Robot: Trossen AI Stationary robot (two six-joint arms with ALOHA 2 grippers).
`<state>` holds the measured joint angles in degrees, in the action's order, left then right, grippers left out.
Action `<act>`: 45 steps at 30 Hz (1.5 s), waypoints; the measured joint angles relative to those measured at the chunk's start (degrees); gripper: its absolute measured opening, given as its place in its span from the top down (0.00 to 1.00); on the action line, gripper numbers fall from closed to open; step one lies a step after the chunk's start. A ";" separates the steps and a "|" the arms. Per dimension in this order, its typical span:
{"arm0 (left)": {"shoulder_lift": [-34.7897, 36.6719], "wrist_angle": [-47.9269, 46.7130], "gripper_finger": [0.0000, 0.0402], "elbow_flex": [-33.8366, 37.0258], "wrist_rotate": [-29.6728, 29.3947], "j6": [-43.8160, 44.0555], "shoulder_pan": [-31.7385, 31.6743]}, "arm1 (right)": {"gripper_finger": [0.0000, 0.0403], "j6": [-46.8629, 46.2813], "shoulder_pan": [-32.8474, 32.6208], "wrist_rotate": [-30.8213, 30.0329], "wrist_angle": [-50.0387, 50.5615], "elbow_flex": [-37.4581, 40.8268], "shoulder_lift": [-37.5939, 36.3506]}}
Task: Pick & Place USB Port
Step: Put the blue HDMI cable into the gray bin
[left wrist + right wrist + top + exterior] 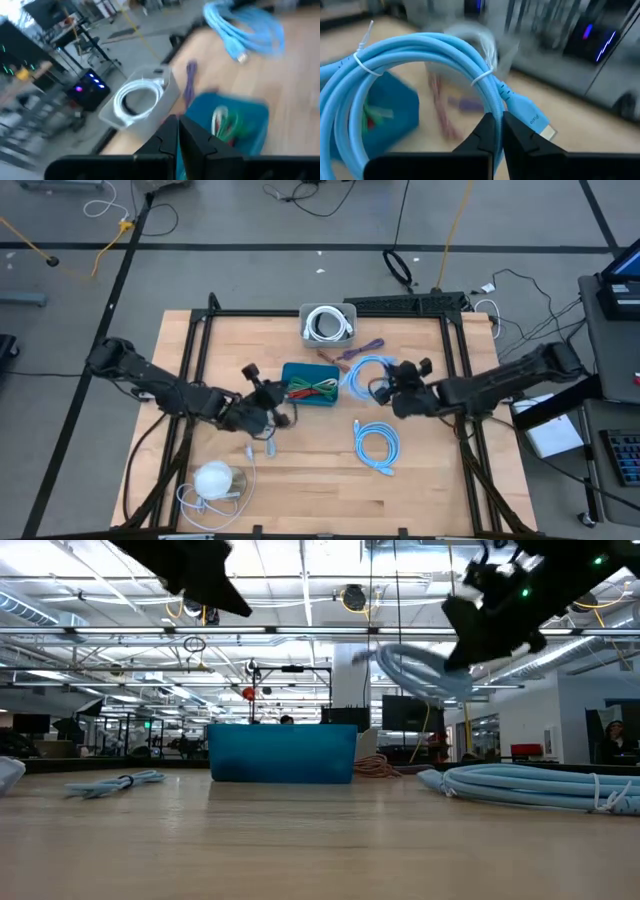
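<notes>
My right gripper is shut on a coiled light-blue USB cable and holds it in the air just right of the blue bin. The low view shows the coil well above the table. The coil is bound with white ties, and its plug end sticks out beside the fingers. My left gripper hovers at the bin's left side, shut, with nothing between its fingers. The bin holds red and green cables. My right gripper pinches the bundled strands of the coil between its two fingers, just below a white tie and next to the plug end. The fingers come from the table's right, slanting a little downward, across the strands. The coil is lifted clear and sticks out tilted ahead of the fingers.
A second light-blue coil lies on the table nearer the front. A grey tray with a white cable stands at the far edge, a purple cable beside it. A white cable with a round white object lies front left.
</notes>
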<state>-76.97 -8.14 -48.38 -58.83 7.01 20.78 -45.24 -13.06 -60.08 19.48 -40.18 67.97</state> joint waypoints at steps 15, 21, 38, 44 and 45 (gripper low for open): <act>6.59 31.28 0.92 9.69 61.97 -3.62 -27.06 | 0.98 69.22 -10.02 -19.68 -61.04 -3.30 22.14; 5.32 14.69 0.69 -0.79 63.67 -6.49 -25.68 | 0.98 83.59 -9.72 -25.92 -61.22 -9.55 30.40; 0.65 15.39 0.39 -2.36 51.86 -7.02 -18.55 | 0.99 86.59 -10.41 -26.72 -73.35 -10.99 30.12; -2.05 18.21 0.41 -2.51 51.76 -5.80 -19.22 | 0.99 86.73 -10.57 -25.17 -74.54 -10.97 30.14; -2.48 18.10 0.41 -2.48 52.01 -5.64 -19.47 | 0.99 86.88 -10.64 -25.12 -74.88 -10.97 30.14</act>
<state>-79.45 9.96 -50.86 -6.81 1.37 1.31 41.64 -23.70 -85.20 -55.39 -51.16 98.10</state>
